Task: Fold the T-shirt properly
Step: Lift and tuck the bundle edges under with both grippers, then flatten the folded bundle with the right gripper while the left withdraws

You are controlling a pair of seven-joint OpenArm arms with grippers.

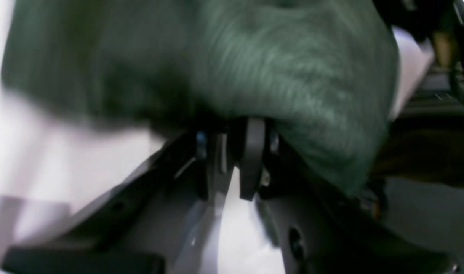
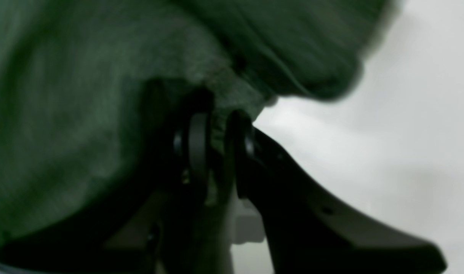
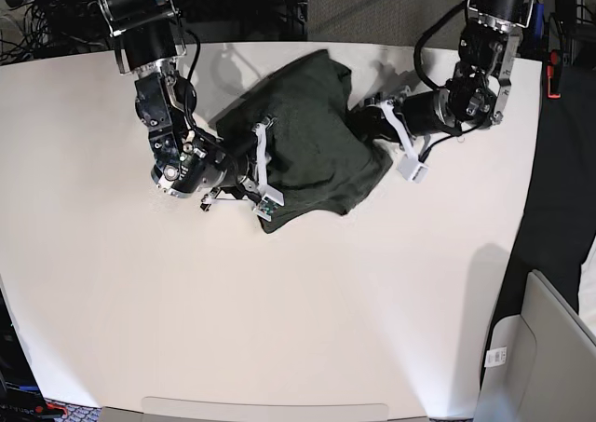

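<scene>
Above the far half of the white desk [image 3: 298, 301], between the two arms, hangs the T-shirt [image 3: 312, 142], a dark green heathered knit held up between the pincers with folds running across it. Its far edge lies close to the far edge of the desk, and its near edge ends in a loose flap that hangs above the desk.

The right pincer [image 3: 264, 172] meets the T-shirt at the side nearer that arm, low on the cloth. In the right wrist view the right pincer [image 2: 216, 133] stands narrow, its two dark fingers [image 2: 197, 144] close together with a ridge of green knit pinched between them; the rest of the T-shirt [image 2: 83, 114] drapes over and beside the fingers, filling most of that view, with bare desk off to the other side.

The left pincer [image 3: 374, 116] reaches the T-shirt from the opposite side, at the edge of the cloth farther from the right arm. In the left wrist view the left pincer [image 1: 236, 144] is also narrow, and the cloth of the T-shirt [image 1: 274, 68] bulges right over its fingertips [image 1: 253, 152], hiding their ends; the knit seems gripped there, though blur makes the exact hold hard to read. Below the fingers a bright strip of desk shows through the gap.

Both arms are raised above the desk, each pincer touching the T-shirt, which spans the space between them.
</scene>
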